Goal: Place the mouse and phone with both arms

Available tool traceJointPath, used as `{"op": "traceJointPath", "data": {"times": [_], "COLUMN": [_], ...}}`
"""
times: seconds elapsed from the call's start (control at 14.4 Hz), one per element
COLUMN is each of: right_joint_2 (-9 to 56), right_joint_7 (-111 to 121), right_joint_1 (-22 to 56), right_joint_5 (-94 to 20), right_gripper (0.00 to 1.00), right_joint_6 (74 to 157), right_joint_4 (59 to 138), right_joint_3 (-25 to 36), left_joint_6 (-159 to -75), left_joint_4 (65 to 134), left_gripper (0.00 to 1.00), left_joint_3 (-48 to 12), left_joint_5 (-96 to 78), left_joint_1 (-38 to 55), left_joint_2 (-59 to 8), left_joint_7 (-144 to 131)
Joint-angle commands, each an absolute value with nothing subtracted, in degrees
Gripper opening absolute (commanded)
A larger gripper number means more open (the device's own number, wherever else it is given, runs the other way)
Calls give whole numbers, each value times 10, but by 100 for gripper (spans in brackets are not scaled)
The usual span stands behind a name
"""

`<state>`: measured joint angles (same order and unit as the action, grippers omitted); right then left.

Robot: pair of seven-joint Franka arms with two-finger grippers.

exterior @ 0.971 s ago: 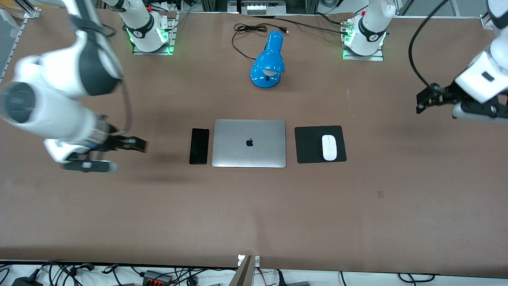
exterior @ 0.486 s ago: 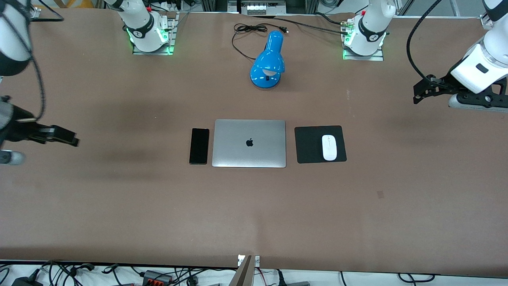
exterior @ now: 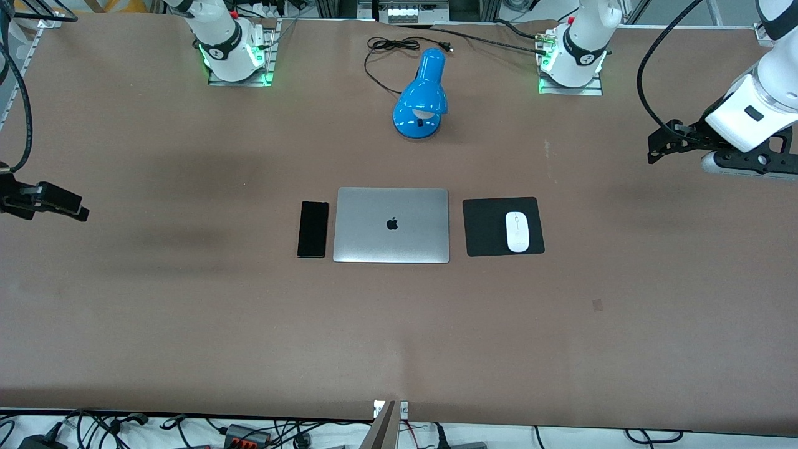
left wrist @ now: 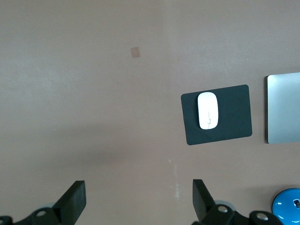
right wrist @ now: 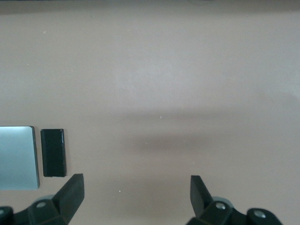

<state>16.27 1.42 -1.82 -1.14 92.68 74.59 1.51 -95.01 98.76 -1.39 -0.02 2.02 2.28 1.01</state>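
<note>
1. Hanging over bare table at each end, the black left gripper (exterior: 654,144) and black right gripper (exterior: 72,209) are spread wide, holding nothing.
2. The small white oval mouse (exterior: 517,231) lies on a square black pad (exterior: 483,227); the slim black phone (exterior: 313,229) lies beside a closed silver laptop (exterior: 391,225).
3. Only the front view shows a blue desk lamp (exterior: 422,96) whole.

Both arms are glossy white with rounded joint housings and black bands bearing small white markings at the bases (exterior: 234,47), which sit on metal plates lit green. Black cables loop along the links — one arcs beside the left arm's white wrist block (exterior: 751,112). The grippers are matte black, each with two angular, wedge-shaped fingers (left wrist: 75,199).
</note>
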Motion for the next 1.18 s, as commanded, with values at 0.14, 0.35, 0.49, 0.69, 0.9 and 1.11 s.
{"op": "traceJointPath", "data": {"times": [0.14,0.35,0.49,0.69,0.9,1.11], "right_joint_2": [21,-14,-19,-16,-16,-19], "right_joint_7": [26,26,40,55,55,31], "right_joint_1": [-18,-18,-18,-16,-19,-18], "right_joint_5": [10,8,5,11,4,3], "right_gripper": [100,100,100,100,100,100], "right_joint_6": [1016,1014,1044,1040,1025,1025], "right_joint_4": [953,998,1019,1013,1013,1006], "right_joint_3": [13,12,13,11,14,12], "left_joint_6": [-934,-934,-934,-934,-929,-924], "left_joint_4": [962,960,960,960,960,956], "left_gripper": [100,100,100,100,100,100], "left_joint_3": [-14,-14,-14,-15,-15,-15], "left_joint_5": [4,5,5,5,4,7], "left_joint_1": [19,22,21,24,22,25], "left_joint_2": [11,10,10,10,10,10], "left_joint_7": [7,6,7,5,5,5]}}
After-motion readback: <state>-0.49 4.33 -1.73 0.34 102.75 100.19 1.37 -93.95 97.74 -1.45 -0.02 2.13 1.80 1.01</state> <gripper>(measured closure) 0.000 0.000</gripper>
